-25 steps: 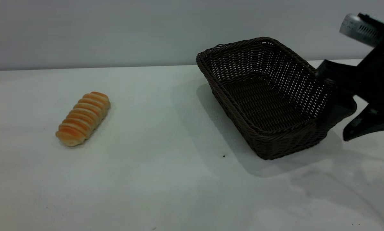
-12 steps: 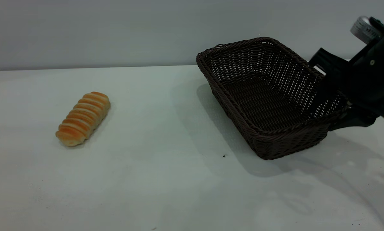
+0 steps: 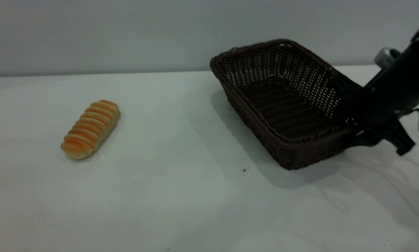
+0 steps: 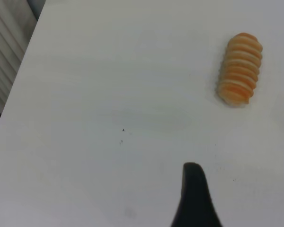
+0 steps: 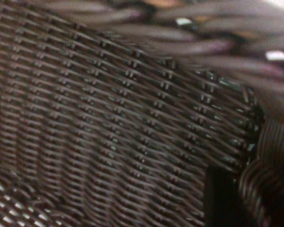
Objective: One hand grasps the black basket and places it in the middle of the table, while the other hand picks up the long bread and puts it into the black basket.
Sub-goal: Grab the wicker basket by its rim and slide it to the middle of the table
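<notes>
The black basket (image 3: pixel 300 155) stands right of the table's (image 3: pixel 160 196) middle, its right end raised a little. My right gripper (image 3: pixel 353 120) is shut on the basket's right wall; in the right wrist view one black finger (image 5: pixel 220 198) presses against the woven wall (image 5: pixel 109 118). The long bread (image 3: pixel 90 129) lies on the table at the left, untouched. It also shows in the left wrist view (image 4: pixel 240 68), well ahead of my left gripper (image 4: pixel 222 210). Only one black finger (image 4: pixel 194 194) of that gripper shows, with nothing against it.
A grey wall (image 3: pixel 125 31) runs behind the table's far edge. A tiny dark speck (image 3: pixel 244 170) lies on the table in front of the basket. The table's side edge (image 4: pixel 19 75) shows in the left wrist view.
My right gripper has swung down and closed on the basket's right wall. The basket has shifted slightly left and its right end has tipped up. The bread has not moved.
</notes>
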You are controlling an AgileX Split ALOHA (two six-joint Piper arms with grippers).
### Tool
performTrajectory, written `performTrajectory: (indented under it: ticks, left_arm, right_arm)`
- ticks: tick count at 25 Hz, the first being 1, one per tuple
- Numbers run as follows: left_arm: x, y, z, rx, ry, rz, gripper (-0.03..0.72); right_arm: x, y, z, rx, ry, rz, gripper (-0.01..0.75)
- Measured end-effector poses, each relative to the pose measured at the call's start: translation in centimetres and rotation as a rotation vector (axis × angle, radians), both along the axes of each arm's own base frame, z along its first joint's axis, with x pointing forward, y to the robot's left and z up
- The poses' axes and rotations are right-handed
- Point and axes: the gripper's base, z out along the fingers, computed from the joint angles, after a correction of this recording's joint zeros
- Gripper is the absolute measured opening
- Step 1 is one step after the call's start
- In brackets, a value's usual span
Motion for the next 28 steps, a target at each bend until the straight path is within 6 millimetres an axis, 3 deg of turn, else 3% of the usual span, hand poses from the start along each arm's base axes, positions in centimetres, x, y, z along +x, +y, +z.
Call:
performTrajectory:
  ticks: [2, 7, 16, 23, 28]
  left_arm:
    - [0.0, 0.0, 0.0, 0.000, 0.001, 0.000, 0.553]
    - [0.0, 0.0, 0.0, 0.000, 0.002, 0.001, 0.553]
    - [0.0, 0.0, 0.0, -0.001, 0.004, 0.002, 0.553]
    - [0.0, 0.0, 0.0, -0.001, 0.005, 0.002, 0.553]
    - [0.0, 0.0, 0.0, -0.002, 0.005, 0.002, 0.553]
  right_arm:
    - [0.3, 0.2, -0.2, 0.023, 0.011, 0.007, 0.257]
    - [0.3, 0.7, 0.7, 0.032, 0.007, 0.105, 0.256]
    - [-0.3, 2.4, 4.4, -0.017, -0.001, 0.634, 0.255]
    - [-0.1, 4.0, 4.1, -0.024, 0.050, 0.859, 0.253]
    - [0.8, 5.7, 2.0, -0.028, 0.061, 0.974, 0.253]
